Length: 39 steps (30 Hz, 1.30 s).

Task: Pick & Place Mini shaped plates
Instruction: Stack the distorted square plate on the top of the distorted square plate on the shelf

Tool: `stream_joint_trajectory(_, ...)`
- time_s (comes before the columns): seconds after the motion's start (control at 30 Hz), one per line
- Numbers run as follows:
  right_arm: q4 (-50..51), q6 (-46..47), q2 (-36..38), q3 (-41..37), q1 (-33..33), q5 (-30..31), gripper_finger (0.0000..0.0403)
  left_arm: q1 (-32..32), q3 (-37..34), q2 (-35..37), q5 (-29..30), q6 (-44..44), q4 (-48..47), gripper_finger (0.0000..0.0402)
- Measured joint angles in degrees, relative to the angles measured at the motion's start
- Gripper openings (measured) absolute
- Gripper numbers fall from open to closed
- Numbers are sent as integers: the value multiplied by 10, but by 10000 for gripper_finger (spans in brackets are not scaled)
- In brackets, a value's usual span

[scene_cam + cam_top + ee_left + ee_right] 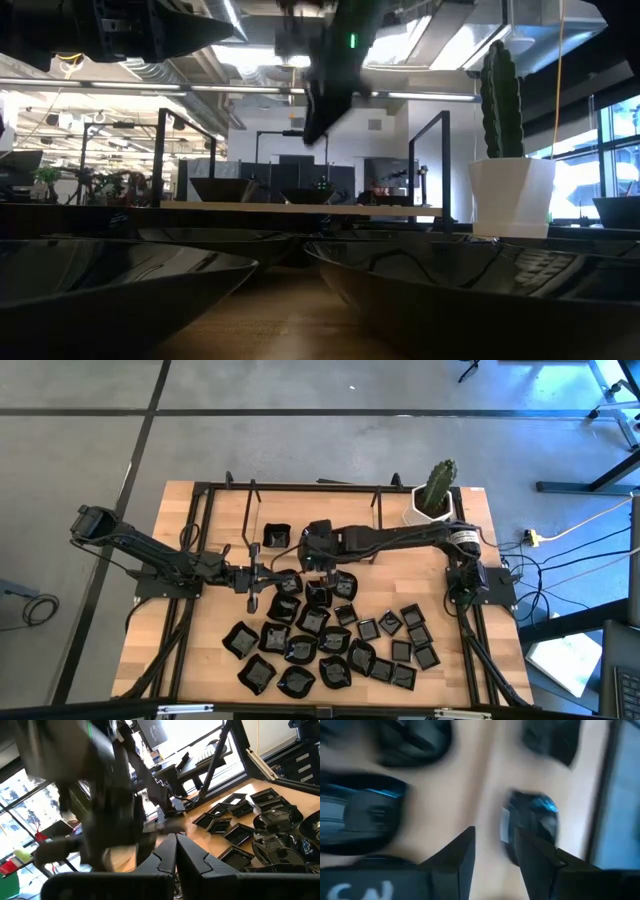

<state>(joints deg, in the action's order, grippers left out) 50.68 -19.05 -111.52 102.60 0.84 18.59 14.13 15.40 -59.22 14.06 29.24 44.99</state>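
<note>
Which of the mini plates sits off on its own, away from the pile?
The square plate near the table's far edge, left of the right claw; most others cluster together nearer the front.

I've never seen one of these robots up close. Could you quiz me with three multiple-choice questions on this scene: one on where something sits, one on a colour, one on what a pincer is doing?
1. Where does the white pot with the cactus stand?
A. the table's far right corner
B. among the dishes
C. the near left corner

2. What colour are the mini shaped plates?
A. white
B. glossy black
C. green

3. How are the left pincer fingers?
A. wide open
B. shut on a dish
C. shut, empty

Answers: 1 A, the high view shows it there. 2 B, all are dark and shiny. 3 C, its wrist view shows the tips together, nothing between.
</note>
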Motion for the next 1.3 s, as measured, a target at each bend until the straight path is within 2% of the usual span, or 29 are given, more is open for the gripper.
stream_joint_trajectory(0.07, 19, 3, 14, 31, 16, -42, 133, 0, 0, 0, 0, 0, -1, 4)
stream_joint_trajectory(0.17, 17, -5, 60, 45, 43, -42, 116, 0, 0, 0, 0, -6, -3, 4)
stream_joint_trajectory(0.33, -56, -4, 182, -12, 77, -81, 63, 0, 0, 0, 0, -30, -3, 4)
stream_joint_trajectory(0.43, -134, 10, 275, -101, 90, -109, 21, 0, 0, 0, 0, -30, -4, 4)
stream_joint_trajectory(0.5, -170, 20, 342, -173, 97, -112, 7, 0, 0, 0, 0, -30, -7, 4)
stream_joint_trajectory(0.63, -239, 52, 479, -329, 100, -112, 15, 0, 0, 0, 0, -30, -7, 4)
stream_joint_trajectory(0.73, -340, 63, 578, -460, 100, -119, 11, 0, 0, 0, 0, -23, 4, 4)
stream_joint_trajectory(0.83, -448, 68, 655, -585, 99, -154, 5, 0, 0, 0, 0, -12, 5, 4)
stream_joint_trajectory(0.93, -533, 67, 709, -690, 100, -187, 7, 0, 0, 0, 0, -10, 2, 4)
stream_joint_trajectory(1.03, -607, 67, 745, -768, 100, -184, 12, 0, 0, 0, 0, 8, 3, 4)
stream_joint_trajectory(1.2, -651, 66, 777, -832, 100, -182, 5, 0, 0, 0, 1, 16, 15, 4)
stream_joint_trajectory(1.3, -654, 69, 787, -850, 100, -182, 4, 0, 0, 0, 35, 12, 15, 5)
